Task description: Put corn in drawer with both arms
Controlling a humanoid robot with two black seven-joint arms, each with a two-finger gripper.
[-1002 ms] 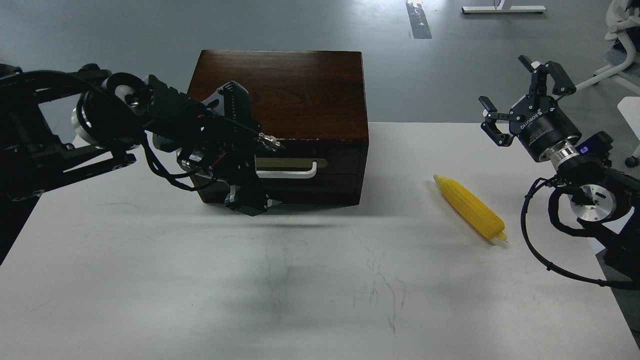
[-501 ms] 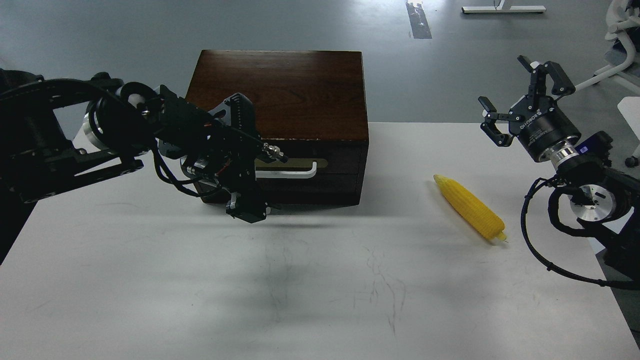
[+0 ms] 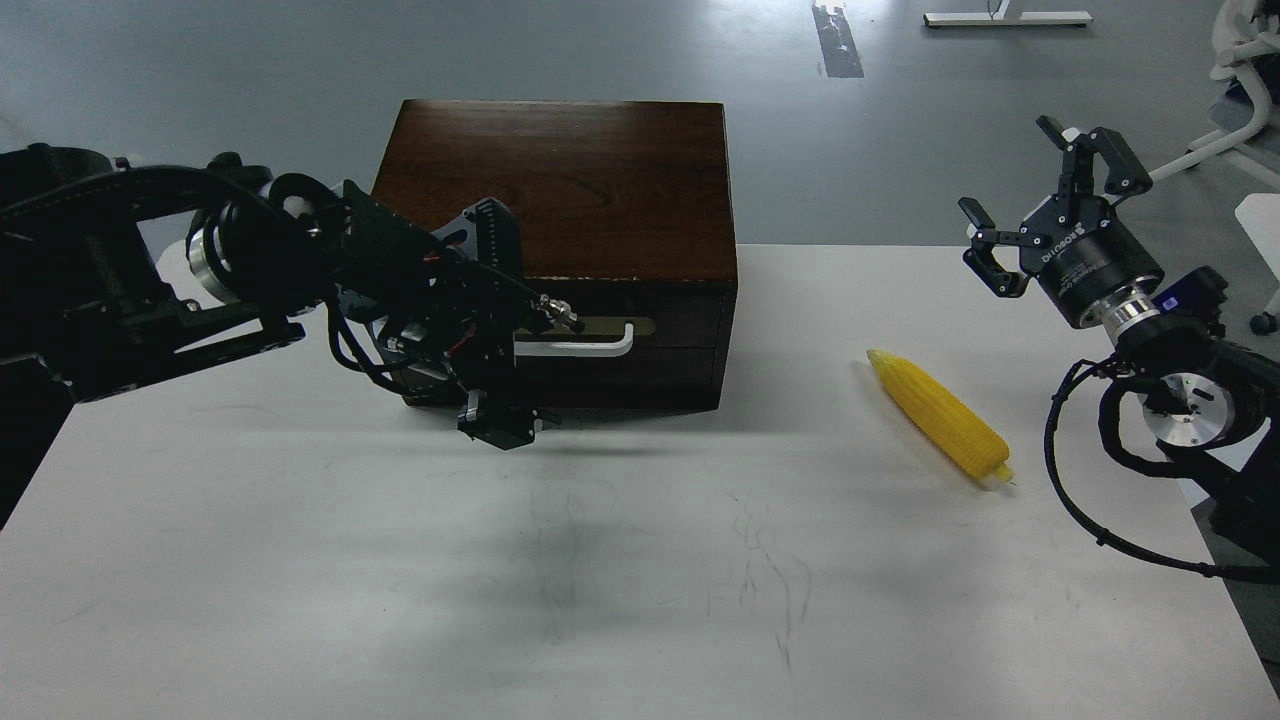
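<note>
My left claw (image 3: 497, 330) hangs in front of the left half of the dark wooden box (image 3: 560, 180), which stands at the middle of the desk's (image 3: 620, 580) far edge. The claw is a dark tangle of fingers and cables seen against the box front, so I cannot tell whether it is spread or closed. One finger reaches up over the box's front top edge, another hangs down well above the desk surface, and a small metal tip points toward the white bar handle (image 3: 585, 348). I cannot tell if any part touches the handle.

The drawer (image 3: 660, 325) is the upper band of the box front, and it sits flush and closed, with its tan backplate showing behind the handle.

The corn (image 3: 938, 414) lies flat on the desk toward the right edge, well apart from the box. Its pointed tip aims at the far edge and its blunt end at the near right corner.

My right claw (image 3: 1040, 200) is raised above the far right corner, fingers spread wide and holding nothing, well apart from the corn.
</note>
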